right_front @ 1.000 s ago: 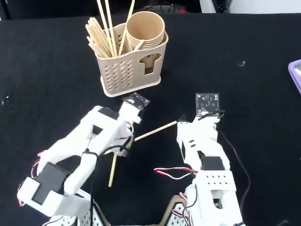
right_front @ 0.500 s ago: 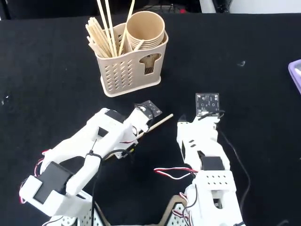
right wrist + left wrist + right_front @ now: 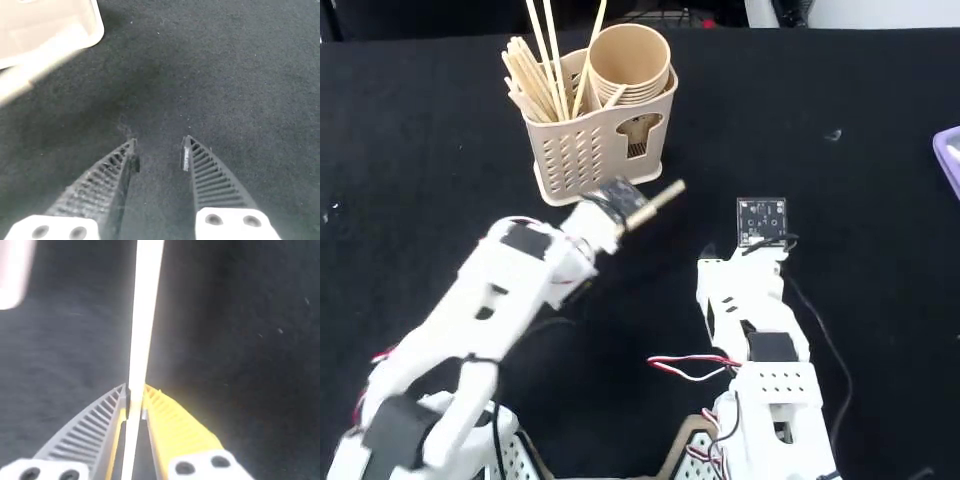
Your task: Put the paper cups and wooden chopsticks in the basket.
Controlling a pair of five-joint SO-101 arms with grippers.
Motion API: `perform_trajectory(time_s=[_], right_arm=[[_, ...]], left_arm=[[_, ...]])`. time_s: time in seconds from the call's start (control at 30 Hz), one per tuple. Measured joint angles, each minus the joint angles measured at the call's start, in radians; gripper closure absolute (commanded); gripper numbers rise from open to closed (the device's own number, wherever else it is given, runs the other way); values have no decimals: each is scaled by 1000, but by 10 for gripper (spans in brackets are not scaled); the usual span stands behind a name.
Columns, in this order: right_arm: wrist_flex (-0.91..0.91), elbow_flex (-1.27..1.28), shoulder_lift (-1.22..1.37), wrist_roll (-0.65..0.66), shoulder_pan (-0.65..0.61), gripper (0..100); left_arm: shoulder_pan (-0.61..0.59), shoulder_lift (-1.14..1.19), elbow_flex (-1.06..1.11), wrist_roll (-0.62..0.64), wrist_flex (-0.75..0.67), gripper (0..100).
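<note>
Chopsticks (image 3: 144,315) locked in. The left gripper (image 3: 134,392) had its grey and yellow fingers pinched tight on two wooden sticks together, with no gap left on either side. The sticks ran straight out between the tips and on past them over the black table (image 3: 840,90).

From above, that left gripper (image 3: 618,205) sat just short of the basket (image 3: 590,150), which lay at its 12 o'clock. The free ends of the chopsticks (image 3: 660,197) poked out toward 2 o'clock, close to the basket's near right corner, though contact could not be judged. The sticks' other ends were hidden under the arm.

The basket stood at about 11 o'clock on the table. A stack of paper cups (image 3: 630,55) was nested in its right-hand compartment. A bundle of wooden chopsticks (image 3: 525,75) leaned in the left one, a few of them sticking up tall.

Over to the right gripper (image 3: 159,150): its two dark fingers were spread well apart, holding nothing, with bare table between them. It was parked at roughly 5 o'clock from the basket, well apart from it. A corner of the basket (image 3: 45,25) and the blurred sticks (image 3: 35,75) showed beyond its fingertips.

A purple object (image 3: 950,160) peeked in at the table's 3 o'clock edge.
</note>
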Motion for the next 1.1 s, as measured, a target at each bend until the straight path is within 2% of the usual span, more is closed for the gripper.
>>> perform_trajectory(time_s=[0.23, 0.37, 0.47, 0.77, 0.93, 1.1], right_arm=[[0, 0, 0, 0, 8, 850], [0, 0, 0, 0, 8, 850], [0, 0, 0, 0, 8, 850], [0, 0, 0, 0, 8, 850], [0, 0, 0, 0, 8, 850], [0, 0, 0, 0, 8, 850]], left_arm=[[-35, -235, 0, -8, 114, 970], [-35, -397, 0, -5, 110, 970], [-43, -502, -14, 75, 46, 970], [-48, -634, -23, 417, -350, 970], [-48, -612, -25, 468, -612, 970], [-46, -474, -25, 485, -875, 970]])
